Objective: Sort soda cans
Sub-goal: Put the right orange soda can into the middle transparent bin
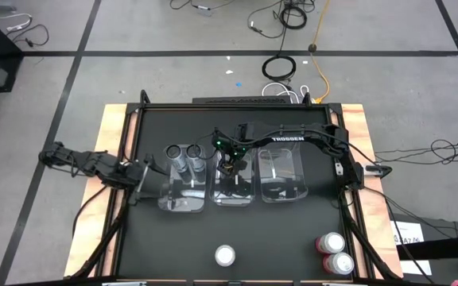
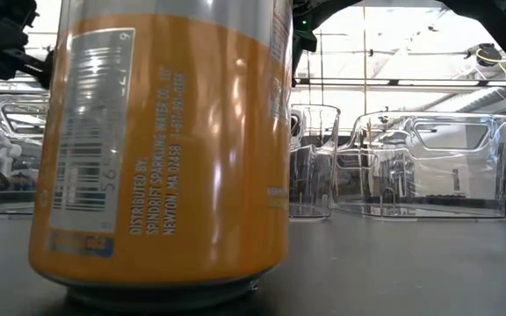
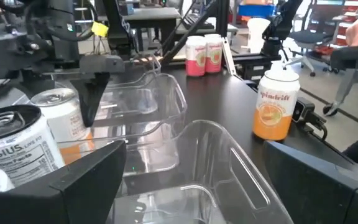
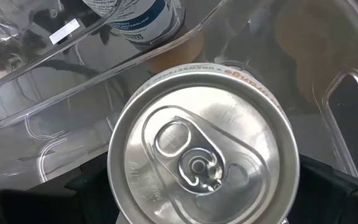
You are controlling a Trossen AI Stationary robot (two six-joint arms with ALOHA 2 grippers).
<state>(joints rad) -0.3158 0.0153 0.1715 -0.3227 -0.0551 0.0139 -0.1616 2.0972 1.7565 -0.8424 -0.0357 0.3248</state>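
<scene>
Nearest us in the low view, an orange can (image 2: 161, 145) reads "Distributed by Spindrift Sparkling Water Co., Newton, MA 02458", standing alone at the table's (image 1: 293, 238) front edge w/ bare black top around it. Our right gripper (image 1: 229, 167) holds an orange can (image 4: 204, 163) in the middle bin (image 1: 233, 195); left gripper (image 1: 145, 181) waits wide open beside the left bin (image 1: 183, 199), where two "Celsius" cans (image 1: 185, 151) stand. Two pink cans (image 1: 334, 253) sit at the front right corner.
</scene>
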